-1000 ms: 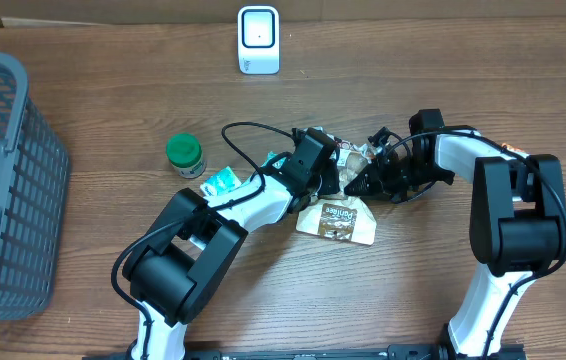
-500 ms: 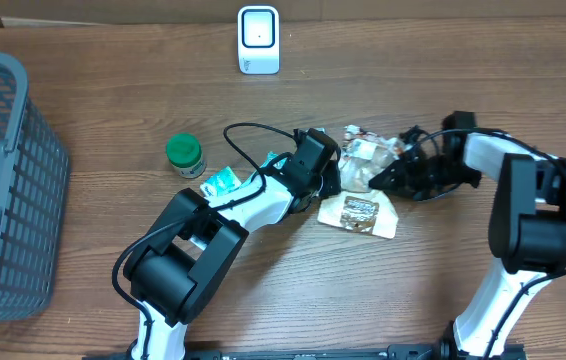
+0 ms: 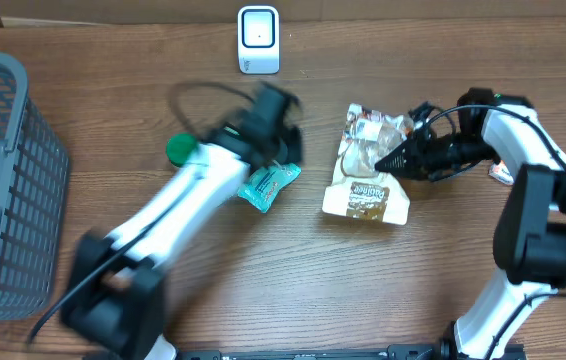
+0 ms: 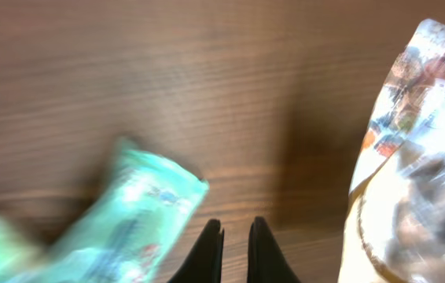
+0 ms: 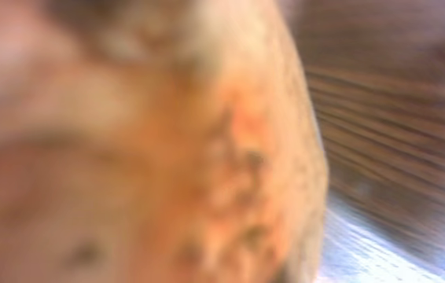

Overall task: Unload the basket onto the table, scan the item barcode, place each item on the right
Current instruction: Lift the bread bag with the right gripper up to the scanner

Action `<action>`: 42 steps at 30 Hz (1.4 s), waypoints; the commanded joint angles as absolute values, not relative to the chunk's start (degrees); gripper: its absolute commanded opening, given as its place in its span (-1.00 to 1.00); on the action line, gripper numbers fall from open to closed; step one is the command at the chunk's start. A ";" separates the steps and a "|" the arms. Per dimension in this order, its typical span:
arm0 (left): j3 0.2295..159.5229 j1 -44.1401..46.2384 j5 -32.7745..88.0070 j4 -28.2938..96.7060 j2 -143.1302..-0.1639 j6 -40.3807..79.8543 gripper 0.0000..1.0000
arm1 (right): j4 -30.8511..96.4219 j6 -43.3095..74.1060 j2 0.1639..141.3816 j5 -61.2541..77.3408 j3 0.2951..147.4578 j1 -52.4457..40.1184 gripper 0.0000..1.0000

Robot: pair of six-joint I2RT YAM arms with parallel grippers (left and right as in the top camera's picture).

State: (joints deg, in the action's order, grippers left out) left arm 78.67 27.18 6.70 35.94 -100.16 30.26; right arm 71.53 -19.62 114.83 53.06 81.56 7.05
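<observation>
Pinching one crinkled tan-and-clear plastic snack bag (image 3: 366, 188) at its right edge, the right gripper (image 3: 391, 160) clamps the bag where it hangs above the middle of the wooden table (image 3: 263, 290), well below the single white barcode scanner (image 3: 258, 40). The left gripper (image 4: 235, 228), jaws together and empty, hovers beside one teal foil packet (image 3: 268, 185). One green-lidded jar (image 3: 175, 150) and one grey mesh basket (image 3: 3, 180) sit farther left.

Overhead straight down, wrist views close, left and overhead share snack bag (image 3: 368, 170)
</observation>
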 commanded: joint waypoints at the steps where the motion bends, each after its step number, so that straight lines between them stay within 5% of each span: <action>1: 86.39 18.90 10.46 44.07 -89.52 22.55 -0.72 | 74.83 -25.98 107.18 56.66 85.38 4.47 -0.92; 3: 88.97 13.85 12.93 49.12 -86.46 20.23 -0.58 | 77.62 -28.58 104.95 56.64 86.94 2.90 -0.92; 14: 91.74 -6.90 15.29 61.63 -78.61 11.49 1.00 | 83.81 -30.48 100.05 52.58 100.14 -9.21 -0.92; 33: 91.64 -10.48 -0.60 70.08 -78.70 11.55 0.99 | 78.46 -16.69 100.05 52.10 106.83 -15.05 -0.93; 42: 91.64 -10.48 -0.58 70.08 -78.70 11.55 1.00 | 77.62 -2.87 103.94 20.18 124.66 -15.20 -0.93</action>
State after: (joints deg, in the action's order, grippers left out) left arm 91.31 -10.17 0.45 70.11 -79.72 13.02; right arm 78.28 -8.88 102.50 33.45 118.37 -15.00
